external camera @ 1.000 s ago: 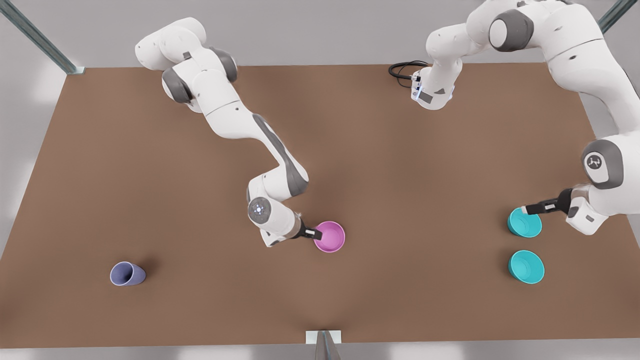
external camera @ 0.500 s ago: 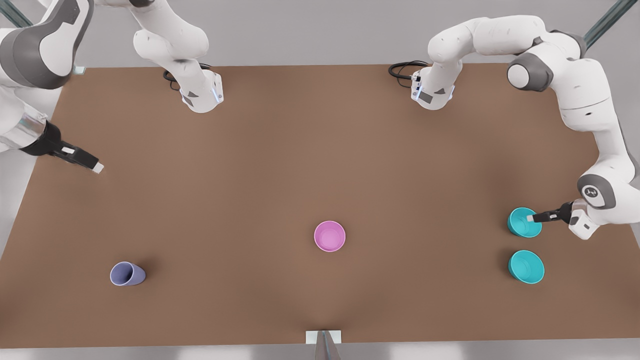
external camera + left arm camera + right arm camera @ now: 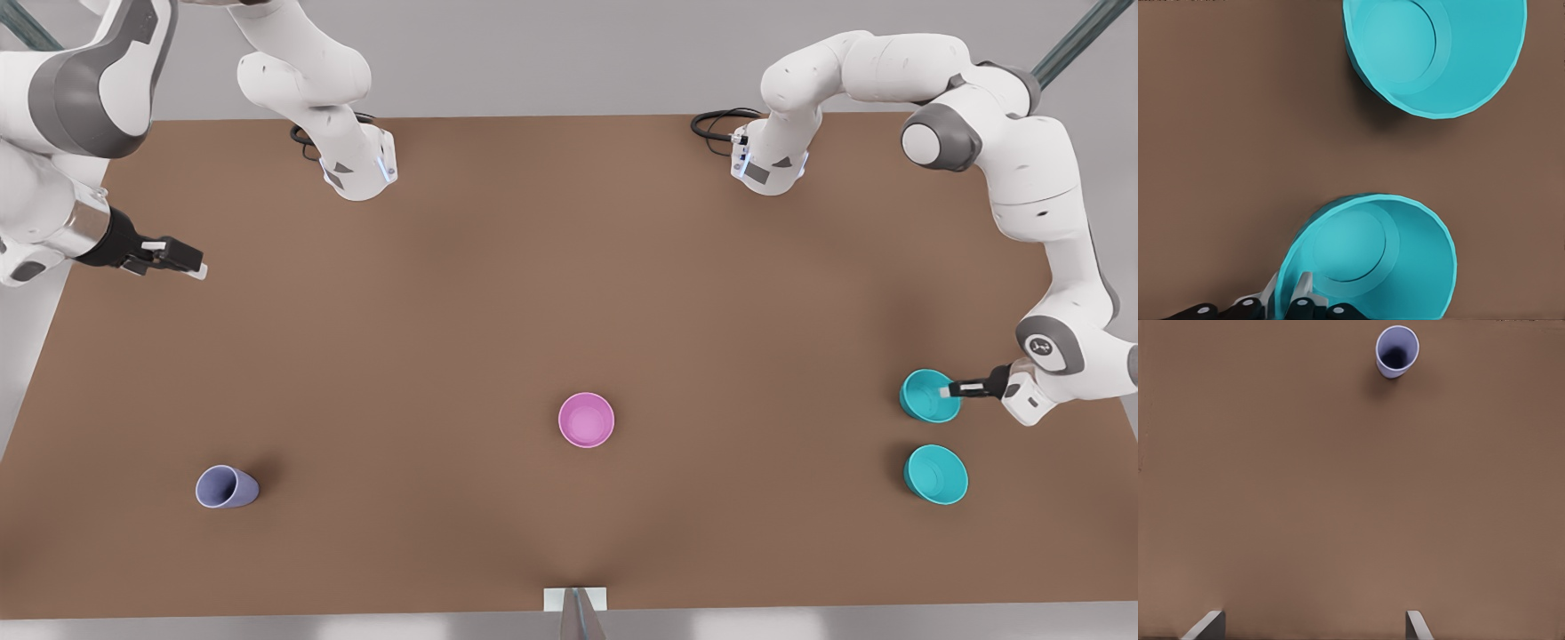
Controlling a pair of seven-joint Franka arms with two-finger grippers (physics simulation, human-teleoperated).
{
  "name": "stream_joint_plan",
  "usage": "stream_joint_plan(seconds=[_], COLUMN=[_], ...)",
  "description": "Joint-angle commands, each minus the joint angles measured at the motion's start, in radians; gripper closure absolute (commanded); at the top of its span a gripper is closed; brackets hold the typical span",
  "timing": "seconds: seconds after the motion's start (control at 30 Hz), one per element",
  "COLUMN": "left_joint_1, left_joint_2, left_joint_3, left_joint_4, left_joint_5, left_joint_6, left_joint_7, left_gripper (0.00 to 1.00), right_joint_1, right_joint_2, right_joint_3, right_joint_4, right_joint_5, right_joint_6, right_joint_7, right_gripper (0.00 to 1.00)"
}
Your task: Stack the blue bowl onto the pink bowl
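Since half a second ago, the right gripper (image 3: pixel 197 269) has shifted slightly up and inward over the counter's (image 3: pixel 569 293) edge at the front view's left, while the blue bowl (image 3: pixel 928 396) has edged a little toward the front view's left under the left gripper (image 3: pixel 948 389).

Left gripper — clamped on the rim of the blue bowl at the front view's right, one finger (image 3: pixel 1303 288) inside the wall and the other outside it, as the left wrist view shows (image 3: pixel 1286 295). That bowl (image 3: pixel 1368 257) is upright on the counter (image 3: pixel 1238 133). A second teal bowl (image 3: pixel 935 475) stands just nearer the camera in the front view, apart from the first; it also appears in the left wrist view (image 3: pixel 1435 53).

Right gripper — raised above bare counter (image 3: pixel 1338 487) near the front view's left edge, its two fingertips (image 3: pixel 1208 623) spread wide apart and holding nothing (image 3: pixel 1313 625). A lavender-blue cup (image 3: pixel 1397 350) stands farther off in its wrist view; in the front view the cup (image 3: pixel 226 487) sits near the lower left part of the counter.

Pink bowl (image 3: pixel 586 420) — upright and alone near the middle of the counter, well apart from both teal bowls, the cup and both grippers.
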Motion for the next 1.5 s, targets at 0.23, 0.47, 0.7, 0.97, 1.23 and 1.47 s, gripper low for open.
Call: stream_joint_plan(seconds=[0.23,0.47,0.7,0.97,1.23,1.47], left_joint_1=[-0.140,-0.704,-0.901,-0.951,-0.951,-0.951], left_joint_2=[-0.168,-0.153,0.057,0.123,0.159,0.175], left_joint_3=[0.000,-0.005,-0.006,-0.041,-0.080,-0.080], left_joint_4=[-0.078,0.043,0.385,0.428,0.422,0.425], left_joint_5=[0.004,0.007,-0.066,-0.075,-0.077,-0.077], left_joint_6=[0.000,-0.108,-0.109,-0.019,-0.008,-0.005], left_joint_7=[-0.051,-0.929,-1.340,-1.384,-1.384,-1.383], left_gripper=[0.79,0.79,0.79,0.79,0.79,0.79], right_joint_1=[-0.018,-0.018,-0.018,-0.018,-0.016,-0.016], right_joint_2=[0.010,0.012,0.010,0.012,0.013,0.015], right_joint_3=[-0.003,-0.003,-0.003,-0.003,-0.005,-0.005], right_joint_4=[0.000,-0.001,-0.010,-0.015,-0.021,-0.024], right_joint_5=[0.002,0.002,0.002,0.000,0.000,0.000], right_joint_6=[-0.010,-0.010,-0.010,-0.010,-0.010,-0.010], right_joint_7=[-0.181,-0.179,-0.178,-0.178,-0.178,-0.176], right_gripper=[0.00,0.00,0.00,0.00,0.00,0.00])
